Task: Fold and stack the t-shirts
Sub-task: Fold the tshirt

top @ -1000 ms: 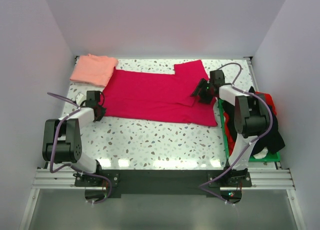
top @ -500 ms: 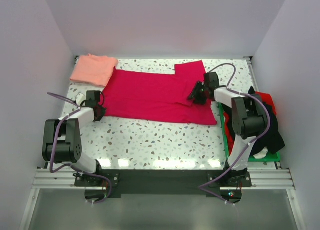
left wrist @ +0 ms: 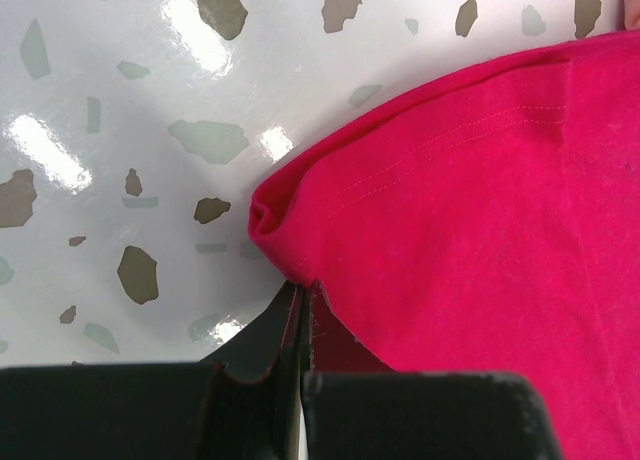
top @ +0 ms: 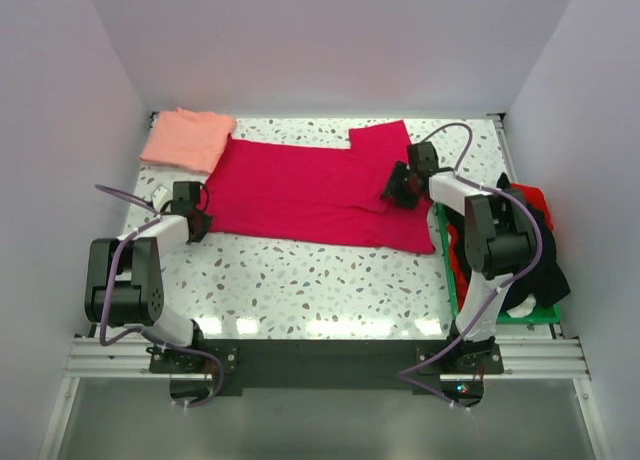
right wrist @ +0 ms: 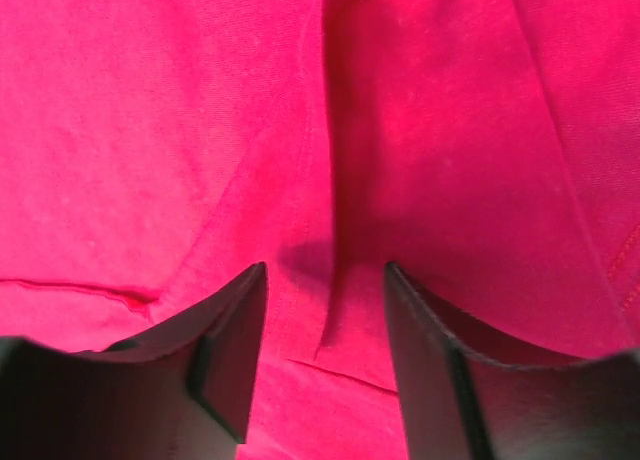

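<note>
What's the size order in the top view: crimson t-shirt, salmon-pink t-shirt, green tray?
1. crimson t-shirt: spread flat, clearly largest.
2. green tray: judged by its rim only. Piled clothes hide most of it, so this rank is unsure.
3. salmon-pink t-shirt: folded, looks smallest.

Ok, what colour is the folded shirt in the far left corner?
The folded shirt is pale salmon-pink; the top view shows it best.

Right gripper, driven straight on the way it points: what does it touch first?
Likely the crimson t-shirt: the open right gripper points at a layered fold edge of it, though the remaining gap is hard to judge.
</note>
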`<state>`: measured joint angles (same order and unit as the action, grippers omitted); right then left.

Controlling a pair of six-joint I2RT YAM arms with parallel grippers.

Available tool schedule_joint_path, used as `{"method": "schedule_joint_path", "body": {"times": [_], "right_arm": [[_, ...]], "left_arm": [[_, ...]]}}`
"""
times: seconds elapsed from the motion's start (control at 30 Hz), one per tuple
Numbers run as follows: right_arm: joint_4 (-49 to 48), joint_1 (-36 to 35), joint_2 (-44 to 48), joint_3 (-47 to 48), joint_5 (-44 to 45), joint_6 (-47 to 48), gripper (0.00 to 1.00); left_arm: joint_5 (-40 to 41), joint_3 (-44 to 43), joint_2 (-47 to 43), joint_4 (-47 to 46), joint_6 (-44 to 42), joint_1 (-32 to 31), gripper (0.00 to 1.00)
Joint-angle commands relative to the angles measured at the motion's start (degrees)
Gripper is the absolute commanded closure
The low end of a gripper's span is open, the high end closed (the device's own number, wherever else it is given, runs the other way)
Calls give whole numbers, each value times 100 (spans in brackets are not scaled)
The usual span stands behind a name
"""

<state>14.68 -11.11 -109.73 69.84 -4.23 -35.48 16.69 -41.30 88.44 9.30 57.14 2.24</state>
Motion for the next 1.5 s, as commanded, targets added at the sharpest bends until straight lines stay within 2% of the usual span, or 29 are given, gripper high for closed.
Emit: {"method": "schedule_joint_path", "body": {"times": [0.0,0.13,0.6,0.83,1.0,1.2,1.47], "right_arm": [[203,127,180,-14,432,235,44],[27,127,277,-102,265,226,39],[53,-189,796,-269,405,165,42],[-9,-418,611,-401,493,24,48],[-131,-488,515,-445,476,-29,50],[-132,-523,374,-340,458,-81,62],[-70,-523,268,-200,467,-81,67]], "left_arm": [[-52,-71,6,-139,-151,31,100],[-78,-54,24,-148,-151,40,100],[-78,-27,6,-157,-142,48,100],[-69,-10,-3,-139,-151,48,100],[-69,-10,-20,-148,-151,48,100],[-69,-1,-29,-148,-151,48,100],[-69,-1,-3,-165,-142,48,100]]}}
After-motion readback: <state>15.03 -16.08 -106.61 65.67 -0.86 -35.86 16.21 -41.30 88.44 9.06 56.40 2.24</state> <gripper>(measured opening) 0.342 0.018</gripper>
